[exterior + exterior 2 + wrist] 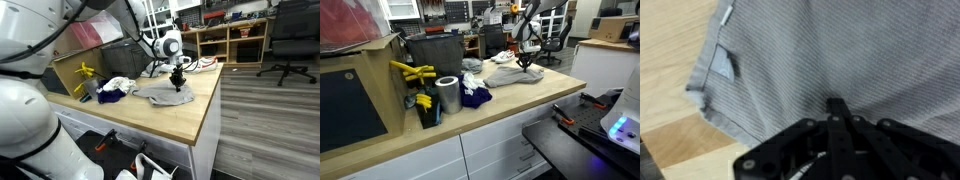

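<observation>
A grey ribbed garment [165,96] lies spread on the wooden worktop [190,122] in both exterior views, toward its far end [510,75]. My black gripper [180,86] stands over it pointing down [525,63], its tips at the cloth. In the wrist view the gripper [837,103] is shut, the two fingers pressed together into one narrow point against the grey garment [790,50]. Whether a fold of fabric is pinched between them cannot be told. A small grey label [724,65] shows near the garment's edge, with bare wood beyond it.
A dark blue and white cloth heap [472,95] lies beside the garment. A metal can [447,95], yellow tools [412,72] and a dark bin [435,50] crowd that end. An office chair [288,45] and shelves [230,40] stand beyond the worktop.
</observation>
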`<state>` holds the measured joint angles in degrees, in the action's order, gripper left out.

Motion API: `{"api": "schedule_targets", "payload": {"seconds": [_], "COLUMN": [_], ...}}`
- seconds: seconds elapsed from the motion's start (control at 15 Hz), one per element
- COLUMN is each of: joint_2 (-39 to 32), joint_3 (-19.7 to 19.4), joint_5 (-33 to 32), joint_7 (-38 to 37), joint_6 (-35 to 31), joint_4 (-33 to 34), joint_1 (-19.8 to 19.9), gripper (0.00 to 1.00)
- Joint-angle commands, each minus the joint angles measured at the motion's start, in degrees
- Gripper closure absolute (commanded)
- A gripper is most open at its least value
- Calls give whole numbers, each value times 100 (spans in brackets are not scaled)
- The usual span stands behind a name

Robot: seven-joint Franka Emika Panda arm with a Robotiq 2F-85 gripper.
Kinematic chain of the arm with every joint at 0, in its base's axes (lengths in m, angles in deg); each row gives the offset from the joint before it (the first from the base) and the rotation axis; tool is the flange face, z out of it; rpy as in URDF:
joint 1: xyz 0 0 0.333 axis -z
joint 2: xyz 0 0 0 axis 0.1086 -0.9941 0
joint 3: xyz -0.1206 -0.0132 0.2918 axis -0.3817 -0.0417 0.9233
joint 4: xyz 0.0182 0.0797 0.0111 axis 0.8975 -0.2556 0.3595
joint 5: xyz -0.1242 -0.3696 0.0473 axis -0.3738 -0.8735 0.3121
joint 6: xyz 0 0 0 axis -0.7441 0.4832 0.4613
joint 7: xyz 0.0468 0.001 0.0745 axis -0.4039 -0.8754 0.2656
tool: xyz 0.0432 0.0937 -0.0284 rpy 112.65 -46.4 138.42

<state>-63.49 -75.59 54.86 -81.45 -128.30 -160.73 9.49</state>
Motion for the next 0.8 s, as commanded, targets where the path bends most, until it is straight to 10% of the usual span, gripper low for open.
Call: {"api": "schedule_targets", "payload": {"seconds": [0.0,0.4,0.47,0.73], "joint_2": [-132,-29,84,657], "joint_3": [-213,-259,-195,173], "joint_5": [-293,-393,-367,-311], "joint_7": [0,51,129,606], "joint_6": [-220,-243,-186,16], "joint_4": [104,72,-29,-553], "joint_1": [9,63,60,3], "gripper": [100,100,74,51]}}
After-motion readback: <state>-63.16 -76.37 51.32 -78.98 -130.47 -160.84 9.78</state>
